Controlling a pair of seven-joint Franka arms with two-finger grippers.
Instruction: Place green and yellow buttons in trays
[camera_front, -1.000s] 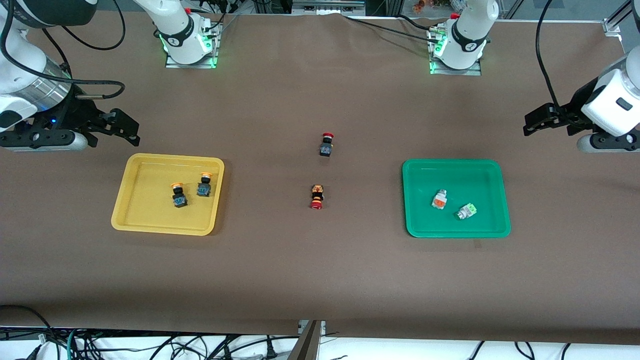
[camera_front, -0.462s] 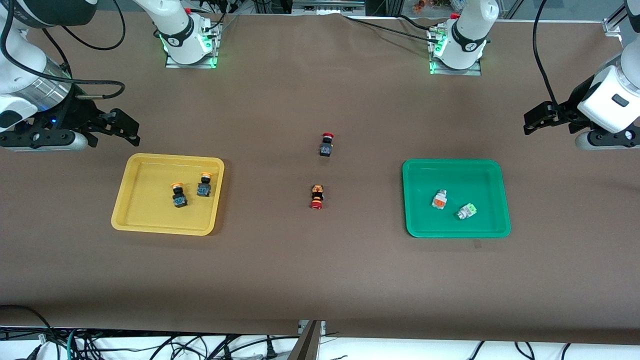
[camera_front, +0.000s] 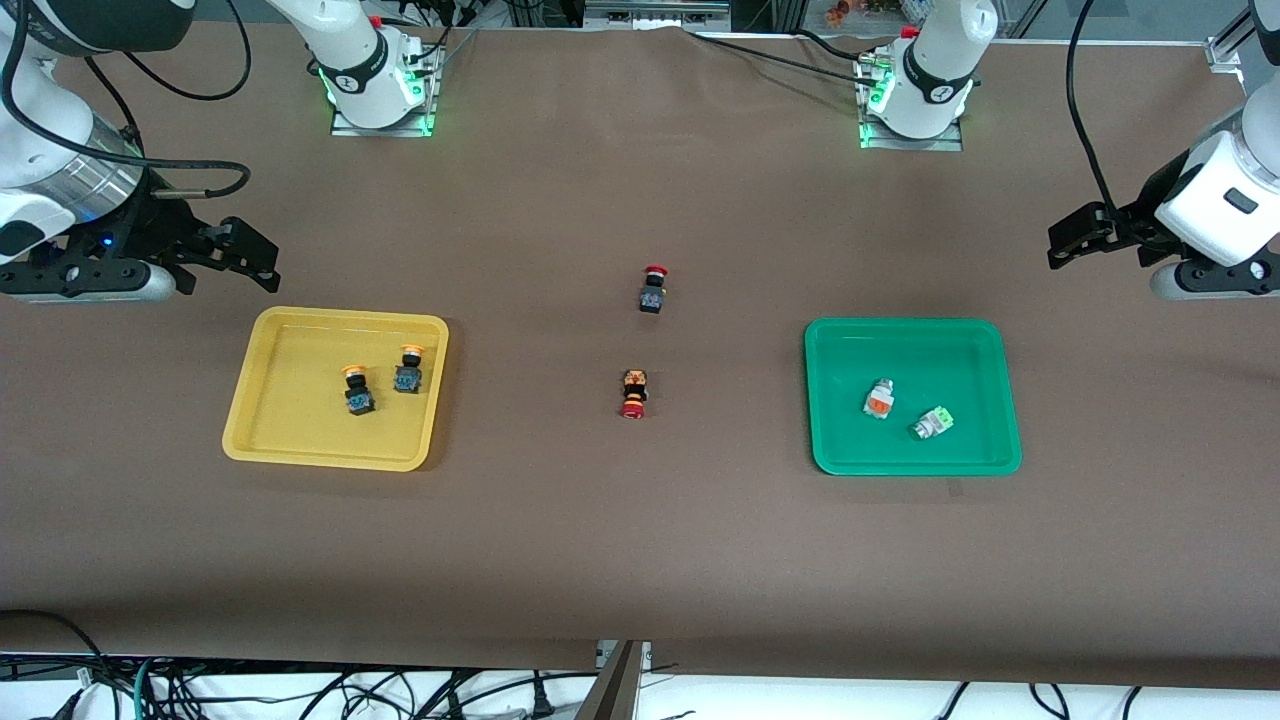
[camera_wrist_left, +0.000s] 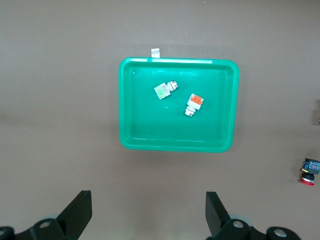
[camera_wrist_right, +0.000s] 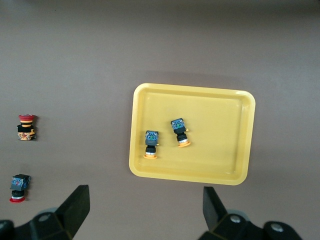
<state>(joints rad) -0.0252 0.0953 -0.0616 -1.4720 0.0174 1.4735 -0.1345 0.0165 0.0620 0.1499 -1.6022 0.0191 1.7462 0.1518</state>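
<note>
Two black-bodied buttons with yellow-orange caps lie in the yellow tray. A grey button with an orange face and one with a green face lie in the green tray. My right gripper is open and empty, over bare table beside the yellow tray. My left gripper is open and empty, over bare table beside the green tray. The left wrist view shows the green tray with both grey buttons. The right wrist view shows the yellow tray with both black buttons.
Two black-bodied switches with red mushroom caps lie on the brown table between the trays. They also show in the right wrist view. The arm bases stand along the table's edge farthest from the front camera.
The left arm's gripper has stayed in place. The buttons, the trays and the right arm have not moved.
</note>
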